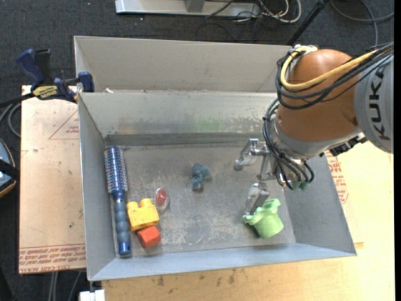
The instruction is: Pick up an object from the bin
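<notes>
My gripper [251, 175] is hanging open and empty over the bin's [188, 115] right side, just above a green cup [268, 223]. A small blue toy [199, 177] is lying nearby to its left; a hairbrush [117, 193] and blocks [142, 213] are sitting far left.

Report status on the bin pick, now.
Hand open, holding nothing. Poised beside green cup-shaped toy, lower right of bin. Small blue lump mid-bin, apart, not in the way.

Bin [188, 115] grey sheet metal, matt, floor scuffed and dull. Green cup [270, 222], yellow brick [142, 213], red block [149, 236] and blue hairbrush [117, 196] all look like smooth plastic, slight sheen. Orange wrist cover [316, 96] smooth and glossy; gripper [253, 180] bare metal, bright; small blue-grey lump [199, 177] looks matt, material unclear.
</notes>
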Controlling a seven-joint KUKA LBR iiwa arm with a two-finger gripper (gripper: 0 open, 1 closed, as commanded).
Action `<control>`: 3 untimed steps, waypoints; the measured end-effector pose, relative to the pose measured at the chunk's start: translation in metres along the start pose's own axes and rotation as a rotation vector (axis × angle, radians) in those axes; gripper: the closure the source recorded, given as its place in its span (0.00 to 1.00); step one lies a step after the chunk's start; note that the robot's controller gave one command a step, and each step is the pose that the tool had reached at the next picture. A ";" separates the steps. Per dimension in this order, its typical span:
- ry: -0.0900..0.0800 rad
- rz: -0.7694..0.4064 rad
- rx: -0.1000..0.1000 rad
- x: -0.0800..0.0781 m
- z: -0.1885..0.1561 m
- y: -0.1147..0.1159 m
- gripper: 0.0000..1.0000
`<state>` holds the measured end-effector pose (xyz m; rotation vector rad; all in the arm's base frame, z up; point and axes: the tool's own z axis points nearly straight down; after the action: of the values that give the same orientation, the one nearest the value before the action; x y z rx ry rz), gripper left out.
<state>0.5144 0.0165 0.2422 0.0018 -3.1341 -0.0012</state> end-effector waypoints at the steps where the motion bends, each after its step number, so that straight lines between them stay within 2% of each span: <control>1: 0.000 -0.006 -0.001 -0.007 0.114 0.038 0.00; 2: -0.005 -0.189 0.003 0.016 0.129 -0.035 0.00; 3: -0.009 -0.242 0.003 -0.006 0.149 -0.081 0.00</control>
<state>0.5188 -0.0643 0.0934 0.3813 -3.1200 0.0023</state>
